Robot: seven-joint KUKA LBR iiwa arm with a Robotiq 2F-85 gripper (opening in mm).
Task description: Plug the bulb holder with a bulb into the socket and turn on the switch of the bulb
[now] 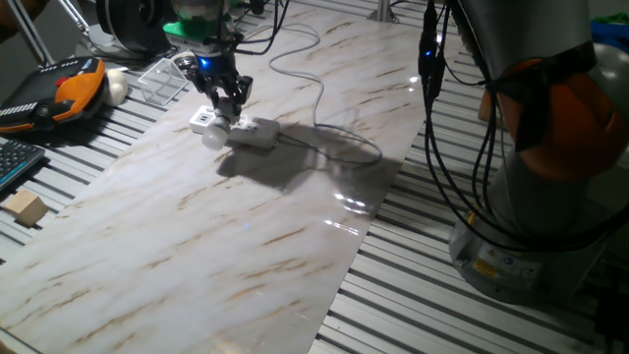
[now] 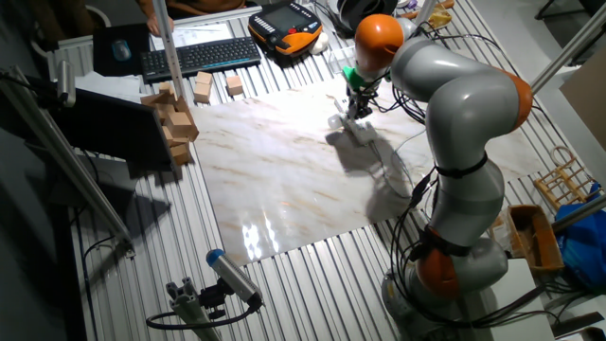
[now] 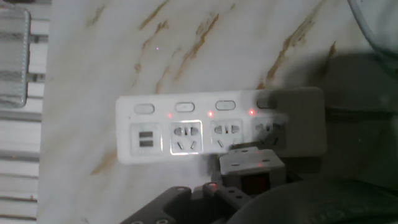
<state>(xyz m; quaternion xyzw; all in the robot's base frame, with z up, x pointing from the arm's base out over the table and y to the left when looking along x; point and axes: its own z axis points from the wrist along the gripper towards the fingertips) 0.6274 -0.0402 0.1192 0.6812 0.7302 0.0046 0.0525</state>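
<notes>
One fixed view: gripper [image 1: 224, 101] lowered over the socket [image 1: 248, 131] on the marble tabletop [image 1: 246, 226], with the bulb [image 1: 213, 136] and bulb holder [image 1: 204, 121] at the strip's left end, apparently between the fingers. The claw clenches the holder. Hand view: socket [image 3: 205, 132], small red lights lit.

Grey arm [image 2: 464, 104], orange joints (black cables), black gripper [image 1: 228, 98]
</notes>
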